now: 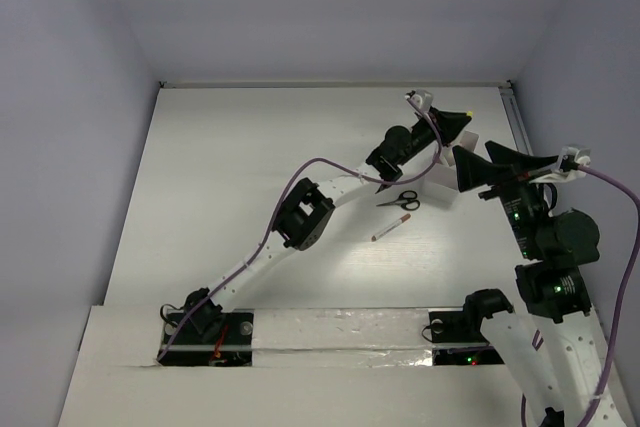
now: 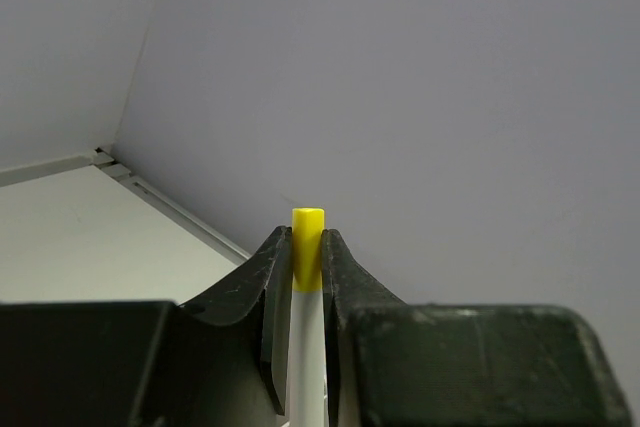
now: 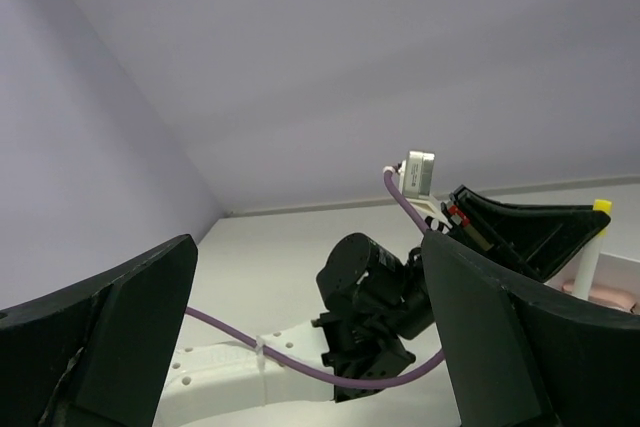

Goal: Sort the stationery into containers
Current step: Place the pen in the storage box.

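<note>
Left gripper clenches the yellow-ended pen upright over the cup. Right gripper stands wide open beside the cup. Scissors and red-ended pen lie near it.

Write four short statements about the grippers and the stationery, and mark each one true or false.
1. The left gripper is shut on a yellow-ended pen. True.
2. The right gripper holds the red-ended pen. False: it is open and empty, and that pen lies on the table.
3. The scissors lie on the table near the red-ended pen, not touching it. True.
4. The scissors lie right by the left arm's base. False: they lie far out on the table, close to that arm's wrist.
</note>
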Robot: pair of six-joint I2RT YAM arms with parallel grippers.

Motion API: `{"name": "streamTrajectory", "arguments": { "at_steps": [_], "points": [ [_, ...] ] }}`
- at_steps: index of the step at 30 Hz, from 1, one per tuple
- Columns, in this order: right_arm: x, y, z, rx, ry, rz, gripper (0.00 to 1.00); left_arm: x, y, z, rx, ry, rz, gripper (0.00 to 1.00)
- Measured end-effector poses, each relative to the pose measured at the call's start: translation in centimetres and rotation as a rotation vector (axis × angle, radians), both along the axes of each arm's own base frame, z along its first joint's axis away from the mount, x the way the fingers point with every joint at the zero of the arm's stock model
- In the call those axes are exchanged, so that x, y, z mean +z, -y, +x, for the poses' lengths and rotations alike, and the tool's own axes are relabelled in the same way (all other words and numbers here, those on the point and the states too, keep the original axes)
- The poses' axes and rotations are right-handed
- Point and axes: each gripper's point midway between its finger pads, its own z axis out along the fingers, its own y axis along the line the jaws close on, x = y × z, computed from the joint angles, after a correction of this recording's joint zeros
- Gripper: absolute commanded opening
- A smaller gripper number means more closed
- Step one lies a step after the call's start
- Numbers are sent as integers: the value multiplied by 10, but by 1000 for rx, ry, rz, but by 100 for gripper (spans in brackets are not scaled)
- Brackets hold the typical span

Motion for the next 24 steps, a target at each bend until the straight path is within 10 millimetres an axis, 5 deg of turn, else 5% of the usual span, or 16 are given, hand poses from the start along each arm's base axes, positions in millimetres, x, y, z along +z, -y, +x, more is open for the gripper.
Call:
{"name": "streamTrajectory", "arguments": {
  "at_steps": [11, 24],
  "points": [
    [0, -1, -1, 9, 38, 0, 100, 4, -4, -3, 3, 38, -40, 2],
    [1, -1, -1, 4, 46, -12, 100, -28, -7, -3, -17, -16, -19, 14]
  ]
}}
